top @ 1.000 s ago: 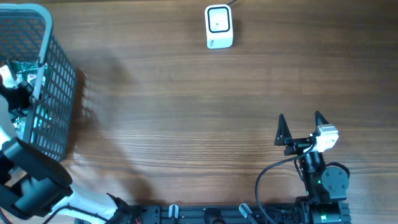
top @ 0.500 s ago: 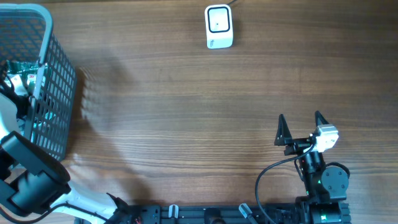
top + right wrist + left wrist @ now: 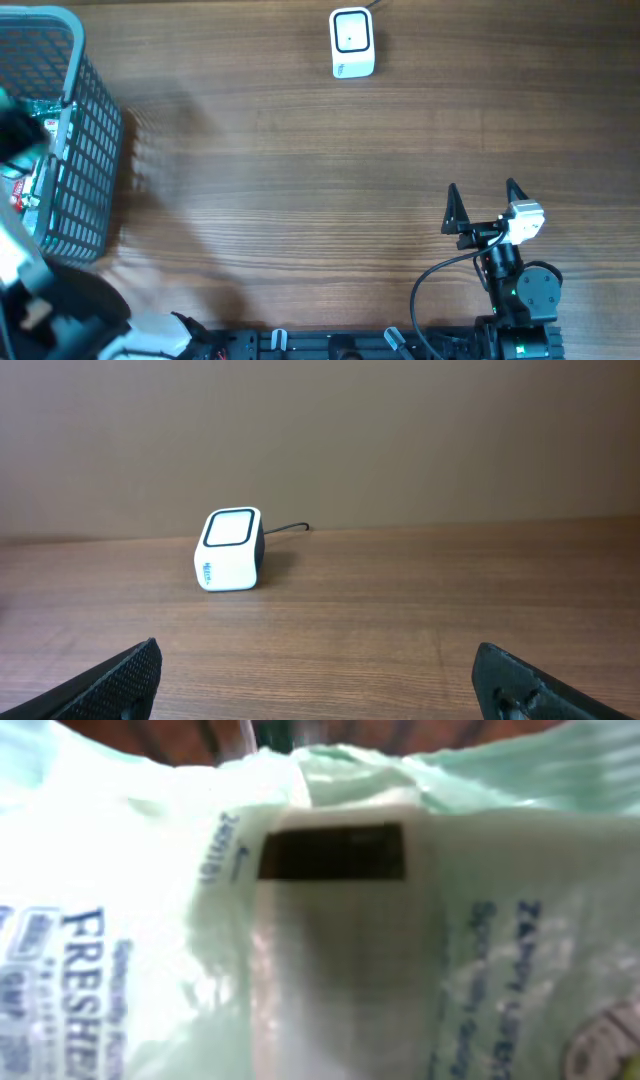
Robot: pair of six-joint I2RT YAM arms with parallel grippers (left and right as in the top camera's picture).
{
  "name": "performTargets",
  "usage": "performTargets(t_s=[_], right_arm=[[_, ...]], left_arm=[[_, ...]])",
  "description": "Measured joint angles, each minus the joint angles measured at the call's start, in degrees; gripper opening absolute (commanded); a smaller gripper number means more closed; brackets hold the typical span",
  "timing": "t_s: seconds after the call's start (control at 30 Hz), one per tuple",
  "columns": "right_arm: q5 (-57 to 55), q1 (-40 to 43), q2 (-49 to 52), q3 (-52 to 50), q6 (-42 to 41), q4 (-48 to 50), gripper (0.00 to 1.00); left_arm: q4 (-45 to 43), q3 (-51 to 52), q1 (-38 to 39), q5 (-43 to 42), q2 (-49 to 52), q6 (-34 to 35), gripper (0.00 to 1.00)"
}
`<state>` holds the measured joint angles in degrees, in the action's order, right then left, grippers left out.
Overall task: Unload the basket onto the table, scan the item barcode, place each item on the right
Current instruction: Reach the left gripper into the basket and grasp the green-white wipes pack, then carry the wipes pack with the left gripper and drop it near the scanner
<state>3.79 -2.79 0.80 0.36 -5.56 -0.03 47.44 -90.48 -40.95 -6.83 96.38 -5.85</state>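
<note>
Moved since a second ago: left arm, its dark lower link now nearer the bottom edge of the overhead view and smeared by motion, its black end inside the basket shifted as well. Unmoved: right arm, scanner, basket. Entry, left jaws: inside the basket, seen from above only as a dark blur; how wide they stand cannot be told, but they hold the packet. Entry, packet: pale green plastic with blue lettering and a dark rectangle near its top; fills the left wrist view at close range, blurred. From above, green shows through the wire wall, but the left jaws hold it and are lifting it. Entry, basket: dark wire mesh, upright, at the far left of the table. Entry, scanner: small white box, dark-rimmed window on top, cable at the rear; stands at the far middle of the table, well apart from the basket and both arms. Entry, right jaws: spread wide, nothing between them, near the front right of the table, facing the scanner; black fingertips sit in the lower corners of the right wrist view.
</note>
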Motion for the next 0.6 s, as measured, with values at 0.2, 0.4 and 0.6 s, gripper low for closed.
performTargets(t_s=[0.2,0.4,0.6], right_arm=[[0.00,0.00,0.00,-0.02,0.00,0.00,1.00],[0.00,0.00,0.00,0.00,0.00,0.00,1.00],[0.00,0.00,0.00,0.00,0.00,-0.02,1.00]], left_arm=[[-1.29,-7.21,1.79,-3.04,-16.20,11.32,0.56],[1.11,-7.30,15.06,-4.92,-21.40,15.63,0.56],[9.75,-7.28,36.33,-2.86,-19.37,16.83,0.56]])
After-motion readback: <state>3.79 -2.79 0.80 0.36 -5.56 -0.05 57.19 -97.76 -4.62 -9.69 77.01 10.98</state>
